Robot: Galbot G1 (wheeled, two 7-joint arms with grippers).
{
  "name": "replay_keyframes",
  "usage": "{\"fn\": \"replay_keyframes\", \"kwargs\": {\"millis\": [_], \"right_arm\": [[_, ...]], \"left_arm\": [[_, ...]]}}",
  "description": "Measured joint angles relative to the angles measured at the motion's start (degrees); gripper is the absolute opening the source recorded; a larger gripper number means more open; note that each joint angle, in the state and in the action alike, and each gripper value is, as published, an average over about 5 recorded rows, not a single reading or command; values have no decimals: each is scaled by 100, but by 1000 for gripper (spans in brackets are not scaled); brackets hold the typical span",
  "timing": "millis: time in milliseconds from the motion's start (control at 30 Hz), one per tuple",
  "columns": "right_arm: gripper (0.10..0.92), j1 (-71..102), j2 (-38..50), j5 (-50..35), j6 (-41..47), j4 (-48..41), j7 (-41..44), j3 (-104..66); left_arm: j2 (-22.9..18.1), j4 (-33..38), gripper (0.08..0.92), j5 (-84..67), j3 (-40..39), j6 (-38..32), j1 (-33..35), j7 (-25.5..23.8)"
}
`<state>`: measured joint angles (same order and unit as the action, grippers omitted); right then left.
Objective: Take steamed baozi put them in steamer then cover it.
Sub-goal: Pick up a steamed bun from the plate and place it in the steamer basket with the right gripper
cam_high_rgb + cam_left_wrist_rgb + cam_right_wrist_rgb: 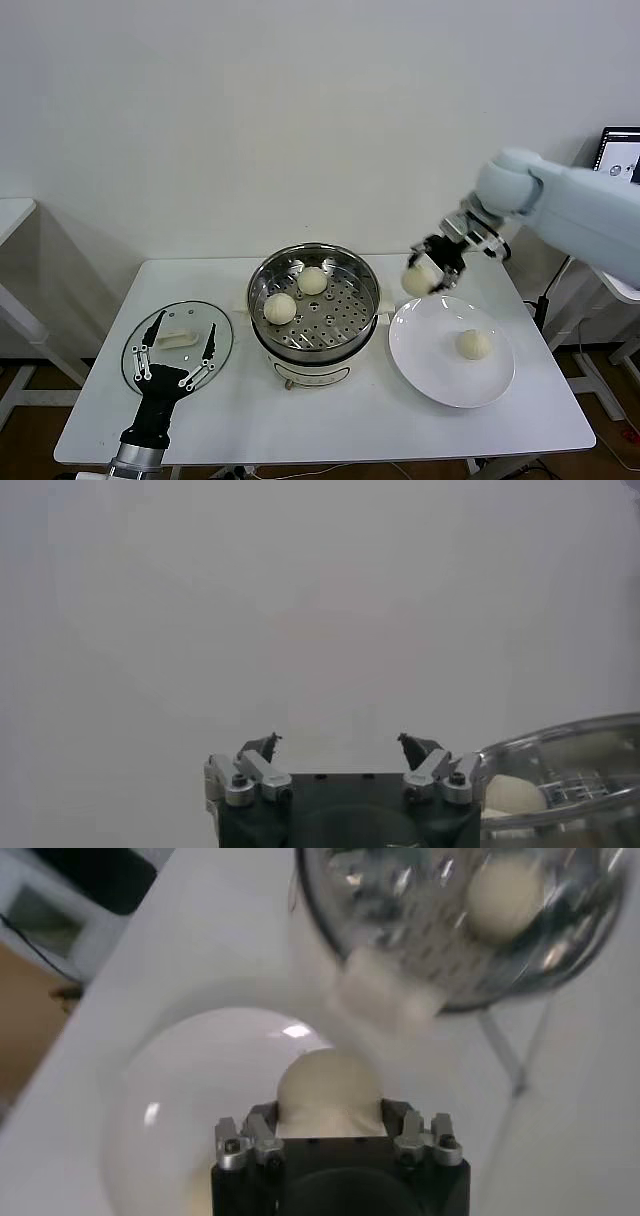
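The right pincer, clamped on a baozi above the plate, needed carrying to the steamer holding 2 buns, while the left pincer waited open over the lid.

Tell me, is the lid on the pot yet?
Not yet. The steamer is open, with two baozi showing on its holey tray. The glass lid lies flat on the table beside it, by the left tool.
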<state>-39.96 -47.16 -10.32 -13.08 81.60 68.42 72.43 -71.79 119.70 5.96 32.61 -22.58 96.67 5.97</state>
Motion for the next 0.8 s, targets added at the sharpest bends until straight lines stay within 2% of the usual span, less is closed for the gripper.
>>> {"fn": "replay_keyframes", "kwargs": {"millis": [367, 800], "right_arm": [[693, -4, -1034, 763, -1286, 336, -118, 60], [696, 734, -1724, 1984, -2398, 250, -250, -93]], "left_arm": [[4, 78, 823, 1, 61, -23, 63, 8], [-28, 104, 823, -12, 68, -34, 49, 18]]}}
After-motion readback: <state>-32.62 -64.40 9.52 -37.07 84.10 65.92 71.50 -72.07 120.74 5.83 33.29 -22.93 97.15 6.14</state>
